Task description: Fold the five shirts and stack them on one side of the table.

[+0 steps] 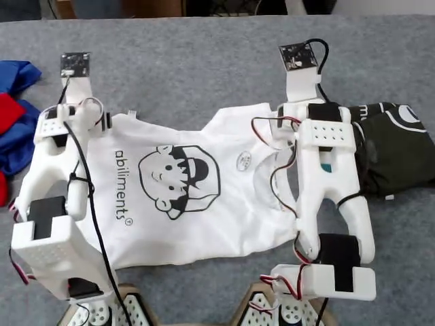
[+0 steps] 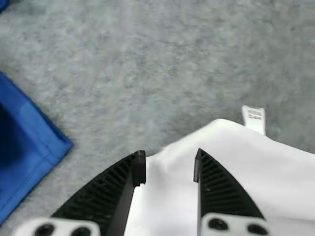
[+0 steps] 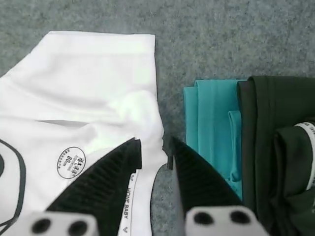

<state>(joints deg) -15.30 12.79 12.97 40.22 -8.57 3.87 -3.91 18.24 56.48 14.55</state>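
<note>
A white shirt [image 1: 204,204] with a cartoon print lies spread flat in the middle of the grey table [image 1: 183,61]. My left gripper [image 1: 85,115] sits at its far left hem corner. In the left wrist view the left gripper [image 2: 168,164] is open, its black fingers [image 2: 123,182] straddling the white shirt [image 2: 256,172] at its edge. My right gripper [image 1: 282,122] is at the shirt's far right shoulder. In the right wrist view the right gripper [image 3: 153,147] is open over the edge of the white shirt [image 3: 88,88] near the collar label.
A folded dark green shirt [image 1: 391,146] lies on a teal one [image 3: 211,123] at the right side, close beside the right gripper. Blue shirts [image 1: 13,129] and a red one [image 1: 8,112] are heaped at the left edge. A blue shirt [image 2: 24,147] lies close to the left gripper.
</note>
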